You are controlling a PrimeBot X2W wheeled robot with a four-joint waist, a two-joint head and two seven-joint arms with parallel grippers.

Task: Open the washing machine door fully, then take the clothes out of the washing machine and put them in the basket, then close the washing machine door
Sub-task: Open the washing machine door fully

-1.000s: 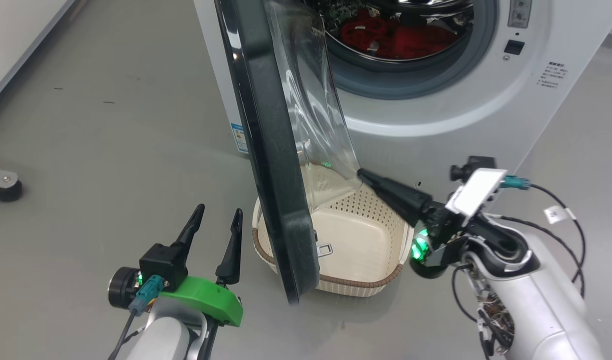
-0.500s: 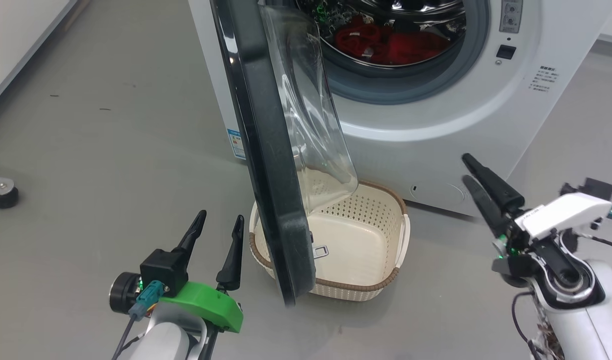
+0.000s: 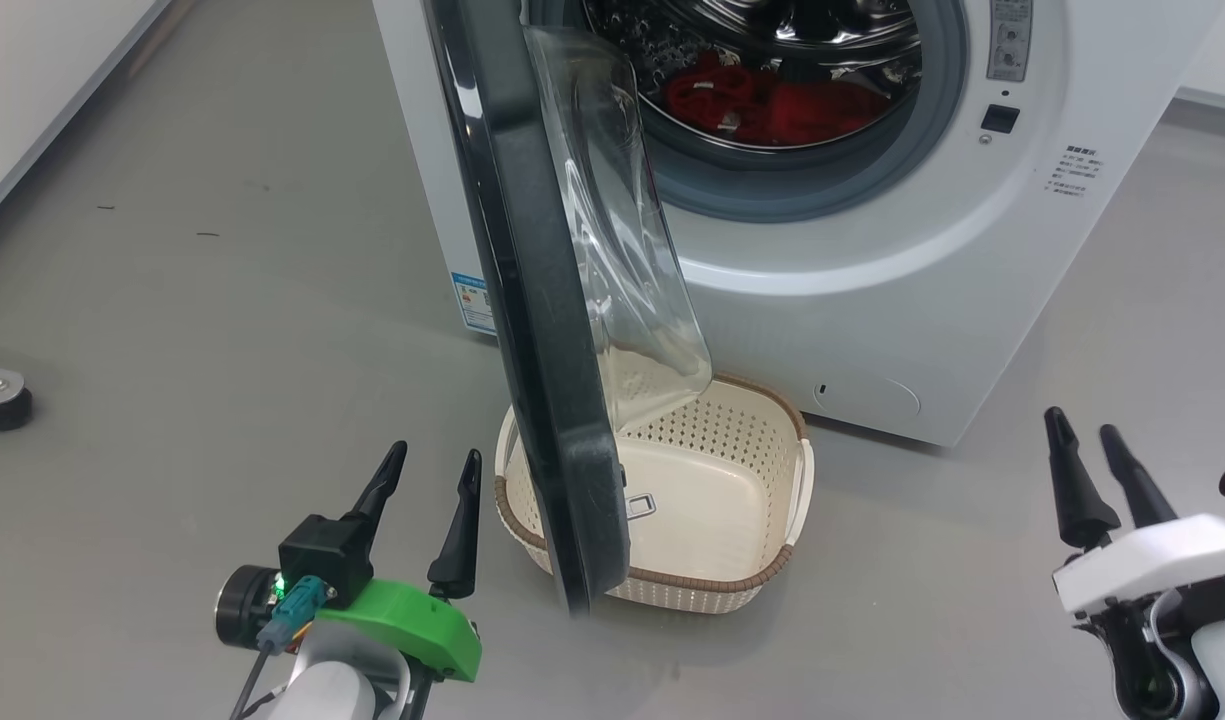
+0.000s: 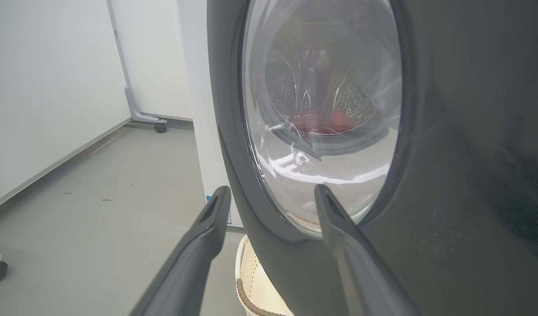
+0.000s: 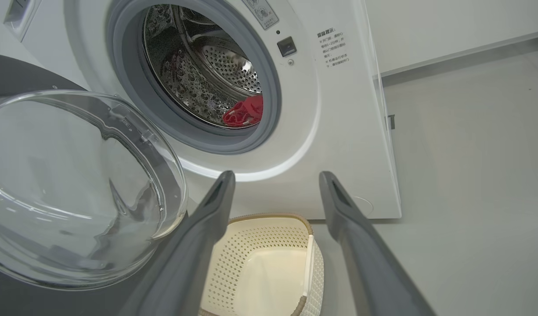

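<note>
My left gripper (image 3: 436,456) is open. Its two dark fingers are spread wide and nothing is between them. It hangs low, just beside the outer face of the washing machine door (image 3: 532,300). In the left wrist view the fingers point at the door's black rim and its glass. I cannot tell if a tip touches the rim.

My right gripper (image 3: 1080,422) is open too, and it holds nothing. It is low on the right, well apart from the door. In the right wrist view its fingers point at the front of the washing machine (image 3: 872,300).

The door sticks out from the machine toward me, so in the head view I see it almost edge-on. Its clear glass bowl bulges out on the right side. The bottom of the door hangs over the left part of the basket (image 3: 672,588).

The basket sits on the grey floor (image 3: 222,300), right in front of the machine. I can see its bare cream bottom.

The clothes (image 3: 772,100) are red and lie low inside the shiny steel drum. Through the door's glass, in the left wrist view, they look like a red blur.

A small blue label (image 3: 472,302) is stuck low on the machine, left of the door. A little black wheel (image 3: 0,400) sits on the floor far to the left.
</note>
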